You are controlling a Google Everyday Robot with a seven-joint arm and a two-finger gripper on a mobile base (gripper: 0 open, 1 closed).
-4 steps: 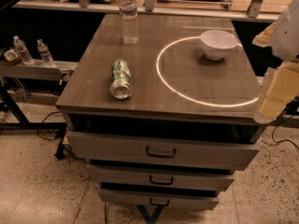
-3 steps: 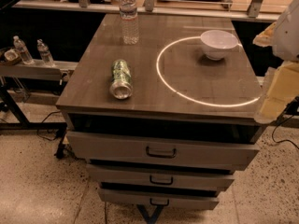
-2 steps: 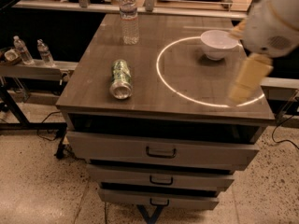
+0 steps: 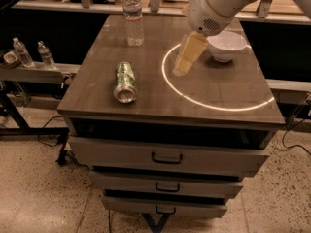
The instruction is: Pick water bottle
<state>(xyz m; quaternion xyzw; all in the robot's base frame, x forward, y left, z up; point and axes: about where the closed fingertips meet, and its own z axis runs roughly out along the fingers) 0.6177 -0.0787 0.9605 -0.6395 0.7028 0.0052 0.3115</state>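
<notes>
The water bottle stands upright at the far left of the table top; it is clear and ribbed, with a white cap and a pale label band. My gripper hangs over the middle of the table, to the right of the bottle and nearer the front, apart from it. Its pale yellow fingers point down and to the left with nothing between them. The white arm comes in from the upper right.
A green-and-silver drink can lies on its side at the left front. A white bowl sits at the back right inside a bright ring of light. Two small clear bottles stand on a shelf at left. Drawers below.
The arm has swung in from the right edge of the view to over the middle of the table, closer to the bottle. The bottle, can and bowl have not moved.
</notes>
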